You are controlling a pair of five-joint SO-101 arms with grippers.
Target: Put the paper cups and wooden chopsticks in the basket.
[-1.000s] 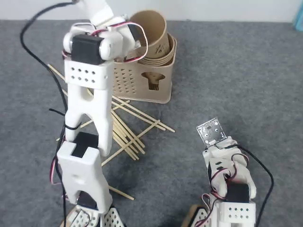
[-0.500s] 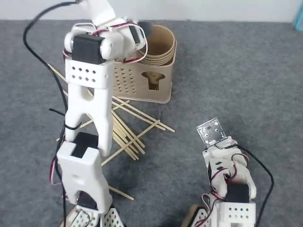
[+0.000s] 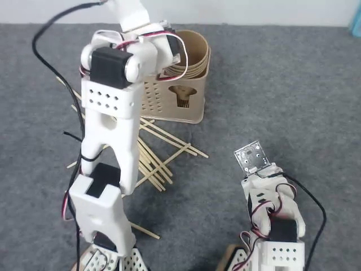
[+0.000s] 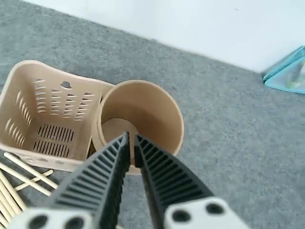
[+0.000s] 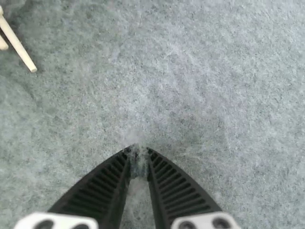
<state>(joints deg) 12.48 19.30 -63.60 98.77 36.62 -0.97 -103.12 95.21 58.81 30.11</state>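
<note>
While the ribbed left claw (image 4: 132,136) and right claw (image 5: 137,150) look closed, tapered paper cups (image 4: 145,107) nest in the slotted basket (image 4: 43,112).

One basket (image 3: 175,107) is standing in the upper middle of the high view. A single nested stack of paper cups (image 3: 198,56) is sitting in it, with at least four rims showing; the exact number cannot be told. More than ten wooden chopsticks (image 3: 169,141) are lying centre-left, the pile partly hidden. One stray chopstick (image 3: 144,230) is lying lower left. Two arms are standing: the left arm (image 3: 110,130) and the right arm (image 3: 273,220).
</note>
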